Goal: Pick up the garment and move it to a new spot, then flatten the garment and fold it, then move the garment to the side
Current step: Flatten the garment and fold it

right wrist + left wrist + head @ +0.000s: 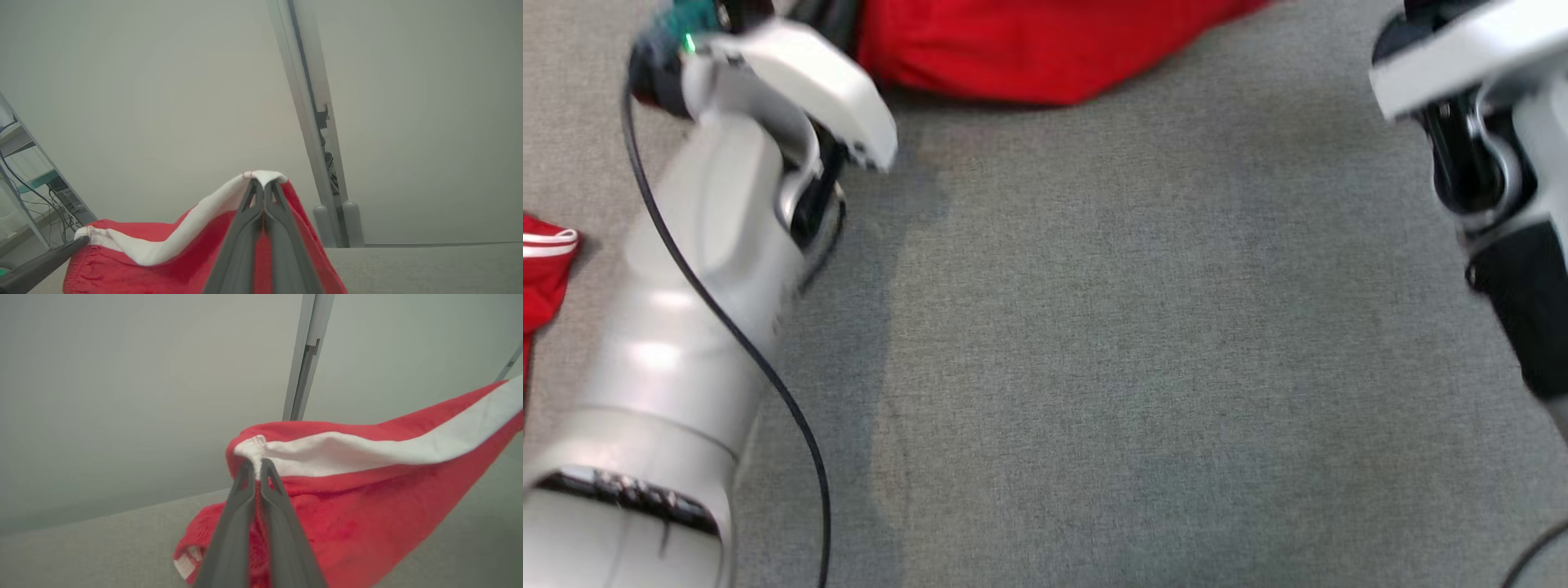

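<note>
The robot's left gripper, its two dark fingers pressed together, pinches the stitched end of a white band on the red garment, holding that corner up above the grey fabric surface while the cloth sags beneath it. The right gripper, its fingers likewise clamped tight, grips another point on the same white band, which runs slack toward that view's lower left. In the head view, the pale left forearm, trailed by a black cable, and the right arm flank the grey surface. The garment is bunched at the top edge between them. A red piece with white stripes lies at the left edge; whether it belongs to the garment cannot be told. Beyond, a pale upright post stands against a plain wall, beside a shelf with cables.
</note>
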